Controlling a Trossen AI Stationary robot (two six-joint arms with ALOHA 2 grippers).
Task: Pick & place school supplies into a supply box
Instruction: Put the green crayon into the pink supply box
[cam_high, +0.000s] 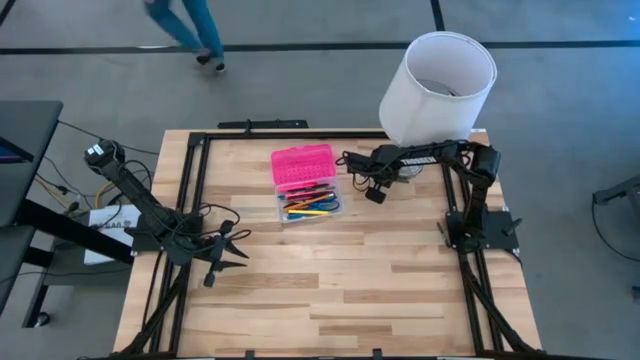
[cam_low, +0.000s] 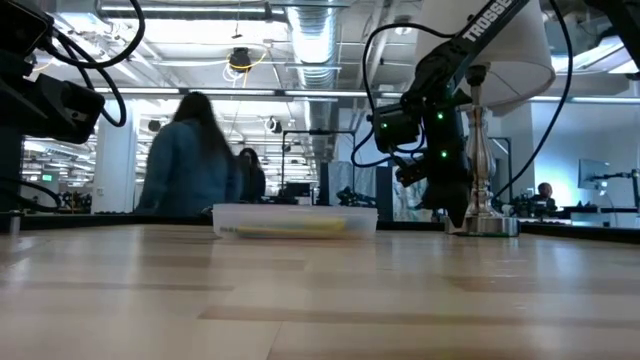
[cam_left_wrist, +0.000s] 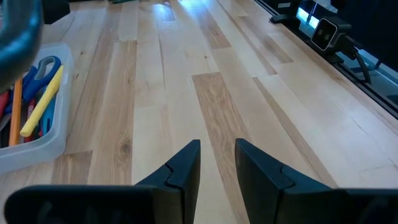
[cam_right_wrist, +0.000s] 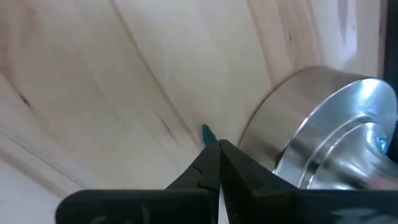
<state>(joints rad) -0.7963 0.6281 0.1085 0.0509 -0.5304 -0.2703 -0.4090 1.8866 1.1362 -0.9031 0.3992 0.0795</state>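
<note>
The supply box's clear base (cam_high: 311, 207) sits mid-table with several coloured school supplies in it. Its hot-pink lid (cam_high: 303, 167) lies beside it on the far side. The left wrist view shows a yellow marker (cam_left_wrist: 42, 102) and blue scissors (cam_left_wrist: 45, 66) in the base (cam_left_wrist: 37, 146). My right gripper (cam_right_wrist: 219, 144) is shut, pointing steeply down at the table beside the lamp's metal foot (cam_right_wrist: 323, 124). A small teal tip (cam_right_wrist: 206, 132) shows just past its fingertips. My left gripper (cam_left_wrist: 217, 158) is open over bare wood near the table's left edge (cam_high: 225, 250). My right gripper comes from above, slanting down, with its fingertips (cam_right_wrist: 211, 152) right at the teal tip (cam_right_wrist: 206, 132) on the wood next to the lamp foot. The fingers hide the rest of that thing. I cannot tell whether they pinch it or only stand over it.
A lamp with a white shade (cam_high: 440, 80) and a metal foot (cam_low: 485, 226) stands at the table's far right, close to my right gripper (cam_low: 440, 205). A person (cam_high: 190, 30) walks past the far edge, and people (cam_low: 195, 160) show behind the box (cam_low: 295, 221). Bare wood lies toward the near edge.
</note>
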